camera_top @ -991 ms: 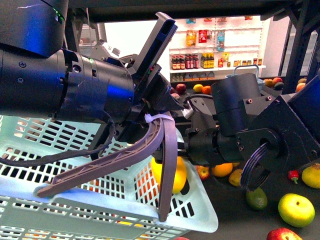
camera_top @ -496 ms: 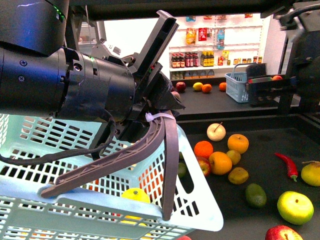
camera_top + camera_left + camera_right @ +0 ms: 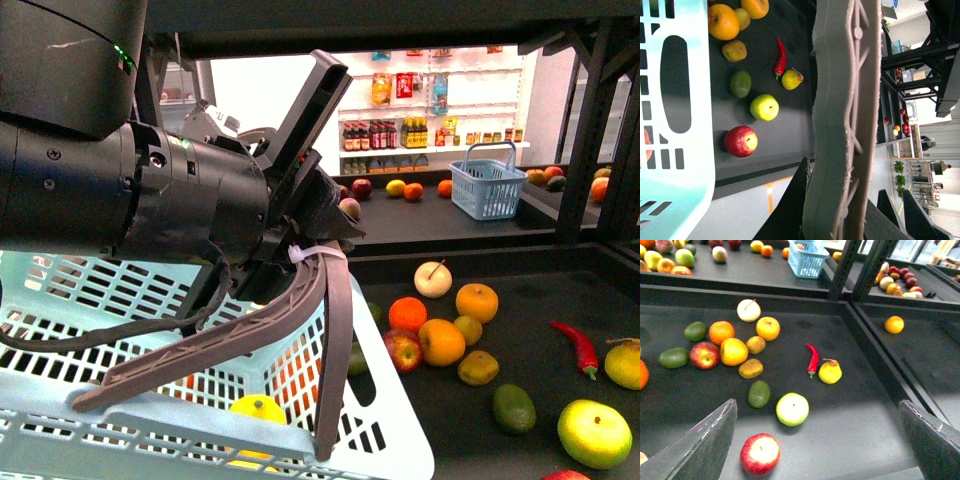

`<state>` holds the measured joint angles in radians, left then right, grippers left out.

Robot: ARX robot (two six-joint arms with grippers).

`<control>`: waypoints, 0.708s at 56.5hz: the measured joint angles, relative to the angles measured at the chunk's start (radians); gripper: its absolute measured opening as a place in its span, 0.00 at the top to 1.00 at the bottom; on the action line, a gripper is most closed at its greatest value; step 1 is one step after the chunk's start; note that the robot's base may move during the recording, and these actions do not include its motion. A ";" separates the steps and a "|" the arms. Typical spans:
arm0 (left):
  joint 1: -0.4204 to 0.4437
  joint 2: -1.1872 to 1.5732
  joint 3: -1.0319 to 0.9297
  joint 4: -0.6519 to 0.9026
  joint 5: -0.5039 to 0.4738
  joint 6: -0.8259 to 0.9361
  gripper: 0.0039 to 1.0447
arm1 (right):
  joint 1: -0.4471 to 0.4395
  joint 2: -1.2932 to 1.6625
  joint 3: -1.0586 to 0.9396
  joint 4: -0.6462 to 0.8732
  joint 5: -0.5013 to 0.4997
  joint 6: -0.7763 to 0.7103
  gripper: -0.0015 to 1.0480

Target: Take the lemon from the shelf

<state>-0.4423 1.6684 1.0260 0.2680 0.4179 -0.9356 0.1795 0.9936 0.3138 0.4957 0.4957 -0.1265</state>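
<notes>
Our left end effector [image 3: 205,418] has its fingers over the pale blue basket [image 3: 60,285], but we can't tell if it's gripping. The lemon [image 3: 257,407] sits inside the basket. The shelf [image 3: 540,285] deck lies right of the basket. Our right end effector [image 3: 817,405] is spread wide and empty.

The black metal shelf [image 3: 530,290] carries on its rimmed deck a cluster of round orange fruits [image 3: 441,341]. A slender red chili pepper [image 3: 575,347] lies at the cluster's three o'clock, with a dark green avocado [image 3: 514,408] and a yellow-green apple [image 3: 594,433] toward five.
</notes>
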 joint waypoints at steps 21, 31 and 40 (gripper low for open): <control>0.000 0.000 0.000 0.000 0.000 0.000 0.92 | -0.035 -0.554 -0.299 -0.094 -0.357 0.111 0.61; 0.000 0.000 0.000 0.000 0.002 -0.001 0.92 | -0.176 -0.748 -0.299 -0.248 -0.494 0.116 0.97; 0.000 0.000 0.000 0.000 0.000 -0.001 0.92 | -0.177 -0.790 -0.299 -0.292 -0.494 0.116 0.97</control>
<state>-0.4423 1.6684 1.0260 0.2680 0.4175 -0.9367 0.0025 0.2035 0.0143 0.2039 0.0021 -0.0105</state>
